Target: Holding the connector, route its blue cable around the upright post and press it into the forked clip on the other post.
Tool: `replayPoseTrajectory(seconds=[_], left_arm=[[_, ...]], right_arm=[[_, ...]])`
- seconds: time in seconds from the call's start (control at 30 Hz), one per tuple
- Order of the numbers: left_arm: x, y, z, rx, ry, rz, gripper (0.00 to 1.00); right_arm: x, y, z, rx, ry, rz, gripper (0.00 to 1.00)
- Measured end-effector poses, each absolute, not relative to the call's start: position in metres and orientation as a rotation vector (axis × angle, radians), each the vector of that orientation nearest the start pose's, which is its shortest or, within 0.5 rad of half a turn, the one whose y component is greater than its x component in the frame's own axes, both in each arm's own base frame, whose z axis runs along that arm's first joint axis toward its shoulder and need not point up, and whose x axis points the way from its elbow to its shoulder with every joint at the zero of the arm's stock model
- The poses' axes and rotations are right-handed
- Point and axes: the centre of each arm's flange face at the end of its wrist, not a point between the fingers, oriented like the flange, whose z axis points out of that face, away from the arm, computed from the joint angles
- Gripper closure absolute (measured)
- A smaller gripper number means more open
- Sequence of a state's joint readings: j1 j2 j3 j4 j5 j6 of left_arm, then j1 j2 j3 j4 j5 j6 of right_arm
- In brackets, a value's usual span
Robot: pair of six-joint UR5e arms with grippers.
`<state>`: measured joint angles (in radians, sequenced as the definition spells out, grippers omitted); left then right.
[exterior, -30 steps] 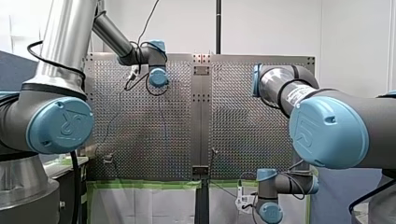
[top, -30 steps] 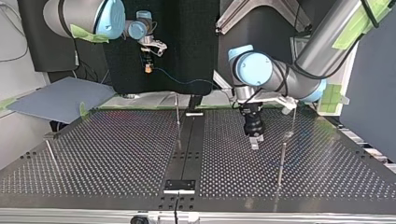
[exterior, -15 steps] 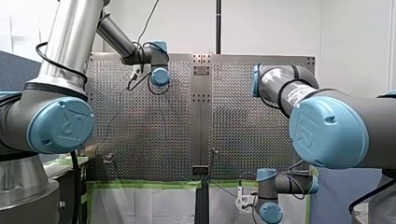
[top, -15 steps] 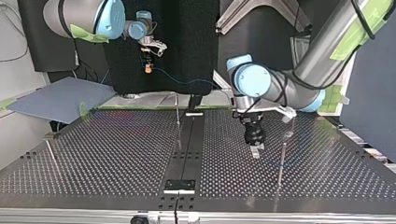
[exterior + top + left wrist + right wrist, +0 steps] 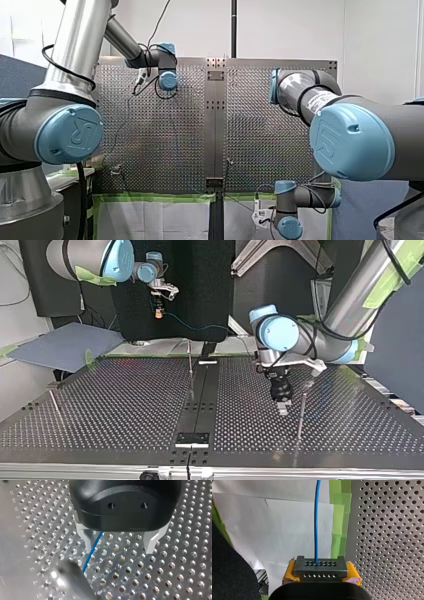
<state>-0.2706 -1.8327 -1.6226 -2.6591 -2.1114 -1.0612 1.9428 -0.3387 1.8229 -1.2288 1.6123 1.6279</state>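
Black connector (image 5: 319,566) clamped between yellow pads (image 5: 353,574) of right gripper (image 5: 320,577), beside table (image 5: 392,530) edge, cable (image 5: 316,525) running ahead, cut off, left gripper (image 5: 119,548) low over table, fingers (image 5: 151,541) spread wide, holding nothing, cable just inside one finger, its top hidden, blurred post (image 5: 72,580) alongside.

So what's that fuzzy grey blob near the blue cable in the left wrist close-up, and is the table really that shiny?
Left wrist view: likely an upright post, too near the lens to focus, with a bright glint; the blue cable beside it is crisp. Front view: the perforated table shimmers with patchy reflections. Top view: it looks darker, with only a soft sheen.
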Motion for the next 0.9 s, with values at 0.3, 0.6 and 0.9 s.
replayPoseTrajectory(seconds=[0.3, 0.6, 0.9], left_arm=[[0.55, -0.235, 0.36, 0.124, 1.466, 0.562, 0.02], [0.549, -0.244, 0.352, 0.135, 1.491, 0.537, 0.02], [0.54, -0.253, 0.342, 0.144, 1.509, 0.524, 0.02]], right_arm=[[0.304, -0.424, -0.209, 1.644, -1.234, 1.313, 1.0], [0.304, -0.424, -0.209, 1.644, -1.234, 1.313, 1.0], [0.304, -0.424, -0.209, 1.643, -1.233, 1.314, 1.0]])
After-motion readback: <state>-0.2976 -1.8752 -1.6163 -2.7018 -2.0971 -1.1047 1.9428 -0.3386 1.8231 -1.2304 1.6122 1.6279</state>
